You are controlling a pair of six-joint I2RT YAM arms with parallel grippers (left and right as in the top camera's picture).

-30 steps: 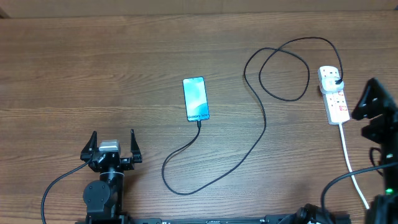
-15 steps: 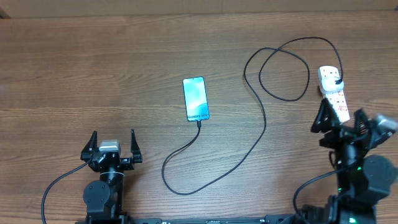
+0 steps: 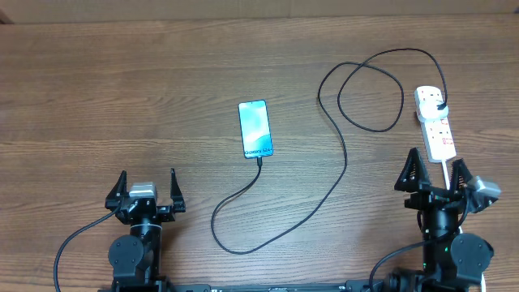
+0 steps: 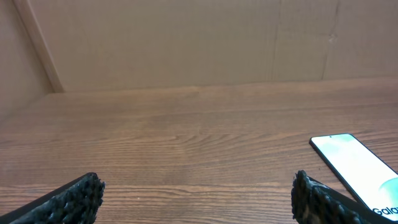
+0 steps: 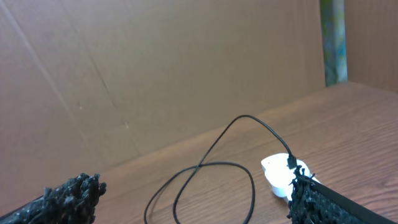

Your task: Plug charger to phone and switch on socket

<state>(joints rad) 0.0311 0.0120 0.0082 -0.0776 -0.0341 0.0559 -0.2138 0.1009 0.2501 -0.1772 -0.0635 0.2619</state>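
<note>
Just beyond right end effector [image 3: 435, 160], socket [image 3: 436, 125]

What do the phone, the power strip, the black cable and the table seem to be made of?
The phone: probably a glossy glass front, smooth and bright. The power strip: likely hard white plastic, judging by its smooth moulded body. The cable: a flexible black sheath, rubber or plastic, as it lies in loose loops. The table: matte wood or wood-look laminate, showing brown grain lines.
</note>
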